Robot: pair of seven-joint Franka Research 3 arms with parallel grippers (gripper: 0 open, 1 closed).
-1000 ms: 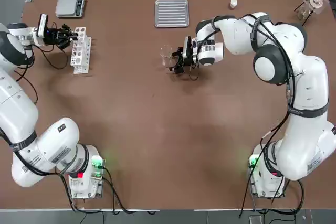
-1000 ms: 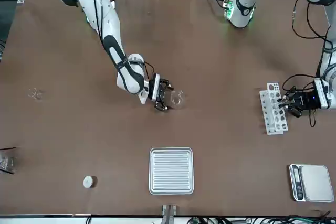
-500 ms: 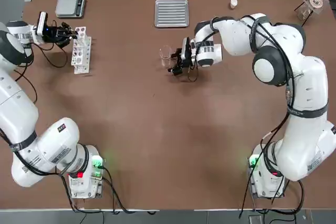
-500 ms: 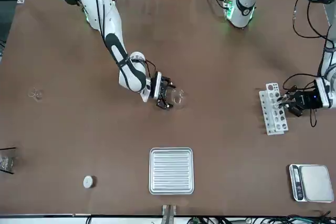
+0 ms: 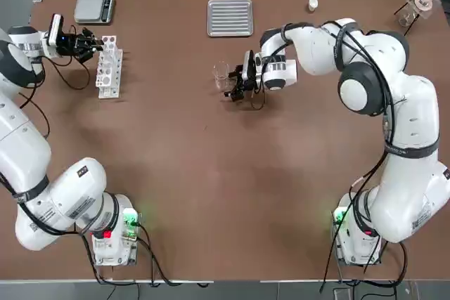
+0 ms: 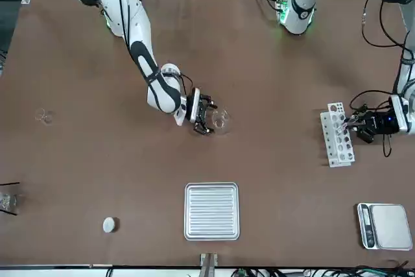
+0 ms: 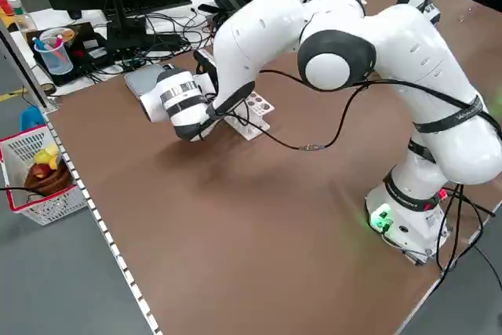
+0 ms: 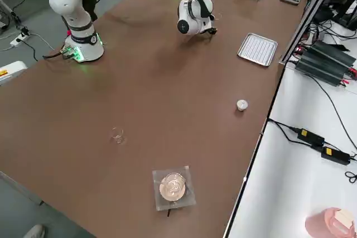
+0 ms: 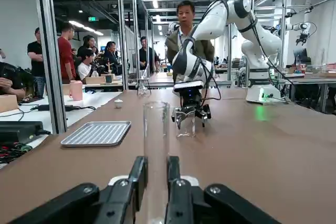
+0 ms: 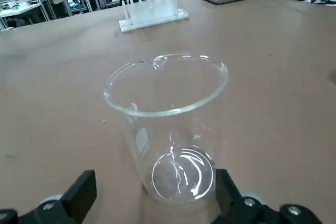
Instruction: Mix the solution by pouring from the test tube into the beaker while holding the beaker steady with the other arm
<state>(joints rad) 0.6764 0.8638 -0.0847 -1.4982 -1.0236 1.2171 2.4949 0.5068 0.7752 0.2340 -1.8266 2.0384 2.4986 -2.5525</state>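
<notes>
Upper left, white rack (image 5: pixel 109 74) beside left hand (image 9: pixel 157 162), pinching the test tube (image 9: pixel 156 132) — faint from overhead; upper centre, right hand (image 10: pixel 156 179) spread around the beaker (image 5: pixel 221 77) — silver tray (image 5: pixel 230 17) farther up

Beaker (image 10: pixel 176 129): clear glass, upright on table, open rim up. Test tube (image 9: pixel 156 156): clear glass, upright.

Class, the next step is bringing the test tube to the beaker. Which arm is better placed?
Probably the left: its gripper, beside the white rack, already holds the upright test tube. The right gripper has open fingers around the beaker, better suited to steadying.
</notes>
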